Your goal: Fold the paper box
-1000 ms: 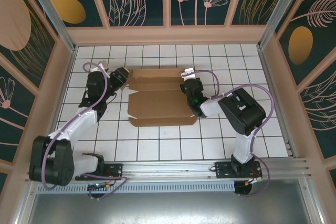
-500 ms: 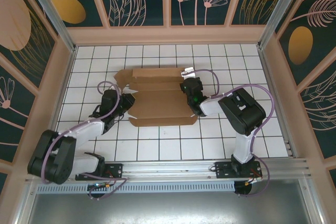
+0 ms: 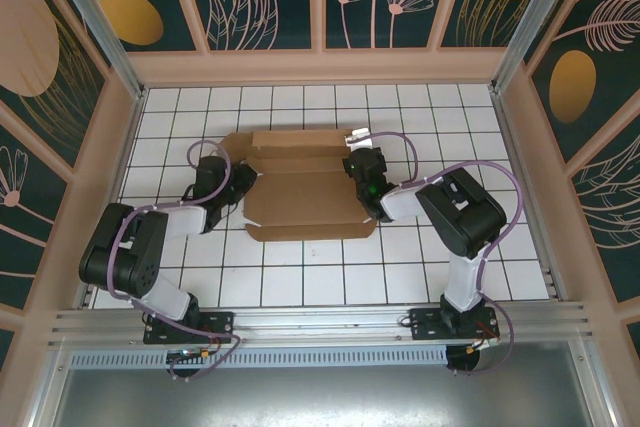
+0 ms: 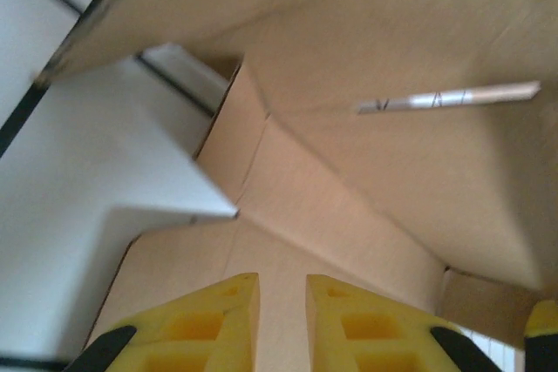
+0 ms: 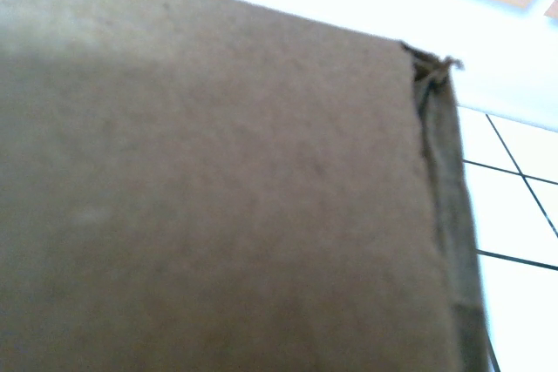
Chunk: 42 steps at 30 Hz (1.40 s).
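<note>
The paper box lies as a brown cardboard sheet with creased flaps in the middle of the tiled table. My left gripper is low at its left edge. In the left wrist view the yellow fingers stand a narrow gap apart around my left gripper, with nothing between them, pointing at the box's inner creases and a raised flap. My right gripper rests on the box's right end. Its fingers are hidden; the right wrist view looks closely onto flat cardboard with a torn corner.
White tiled table inside pink-framed walls with dark patterned panels. The right arm's elbow hangs over the tiles right of the box. A metal rail with both arm bases runs along the near edge.
The left arm folded back and its gripper dropped from the box's upper left corner to the left edge, its fingers closing to a narrow gap. The right arm stayed put.
</note>
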### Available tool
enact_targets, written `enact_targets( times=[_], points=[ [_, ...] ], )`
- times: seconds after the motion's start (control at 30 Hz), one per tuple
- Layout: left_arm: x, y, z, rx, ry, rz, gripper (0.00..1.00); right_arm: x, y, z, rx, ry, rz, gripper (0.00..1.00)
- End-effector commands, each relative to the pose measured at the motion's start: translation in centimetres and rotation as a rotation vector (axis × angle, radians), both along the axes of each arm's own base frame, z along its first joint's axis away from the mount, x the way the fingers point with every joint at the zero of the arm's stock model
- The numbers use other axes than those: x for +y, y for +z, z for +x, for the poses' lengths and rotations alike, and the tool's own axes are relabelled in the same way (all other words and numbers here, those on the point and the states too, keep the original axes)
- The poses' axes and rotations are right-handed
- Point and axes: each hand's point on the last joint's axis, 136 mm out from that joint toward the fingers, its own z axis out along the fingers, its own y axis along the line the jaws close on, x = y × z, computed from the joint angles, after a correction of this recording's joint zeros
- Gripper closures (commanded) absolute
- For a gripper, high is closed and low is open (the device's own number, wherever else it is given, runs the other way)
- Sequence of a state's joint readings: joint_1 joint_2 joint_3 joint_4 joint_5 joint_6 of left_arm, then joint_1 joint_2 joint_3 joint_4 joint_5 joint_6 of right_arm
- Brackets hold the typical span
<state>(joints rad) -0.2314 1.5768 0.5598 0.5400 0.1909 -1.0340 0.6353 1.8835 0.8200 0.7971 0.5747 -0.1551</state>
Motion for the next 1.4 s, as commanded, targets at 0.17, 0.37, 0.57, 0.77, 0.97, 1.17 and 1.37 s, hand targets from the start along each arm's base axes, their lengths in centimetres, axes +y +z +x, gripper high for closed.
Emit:
enact_targets(
  times=[0.17, 0.37, 0.57, 0.77, 0.97, 1.17, 1.37],
  points=[
    [1.8, 0.5, 3.0, -0.034, 0.072, -0.049, 0.8, -1.2, -1.7, -0.5, 0.043, -0.024, -0.063, 1.0],
    [3.1, 0.0, 4.4, -0.019, 0.102, 0.015, 0.81, -1.1, -1.8, -0.7, 0.045, -0.017, -0.069, 1.0],
    [3.0, -2.1, 5.3, 0.037, 0.087, 0.029, 0.79, -1.1, -1.7, -0.7, 0.044, -0.015, -0.072, 1.0],
    [2.6, -3.9, 5.2, 0.092, 0.075, 0.018, 0.79, -0.8, -1.0, -0.4, 0.038, -0.011, -0.069, 1.0],
    [1.9, -3.8, 5.8, 0.097, 0.033, 0.016, 0.73, -0.3, -0.8, -0.5, 0.037, 0.003, -0.067, 1.0],
    [-0.8, -2.3, 6.4, 0.042, -0.056, -0.09, 0.65, 0.6, -0.9, -0.7, 0.042, 0.018, -0.07, 1.0],
    [-3.2, -0.9, 6.7, -0.001, -0.141, -0.144, 0.63, 1.1, -1.1, -0.8, 0.046, 0.027, -0.071, 1.0]
  ],
)
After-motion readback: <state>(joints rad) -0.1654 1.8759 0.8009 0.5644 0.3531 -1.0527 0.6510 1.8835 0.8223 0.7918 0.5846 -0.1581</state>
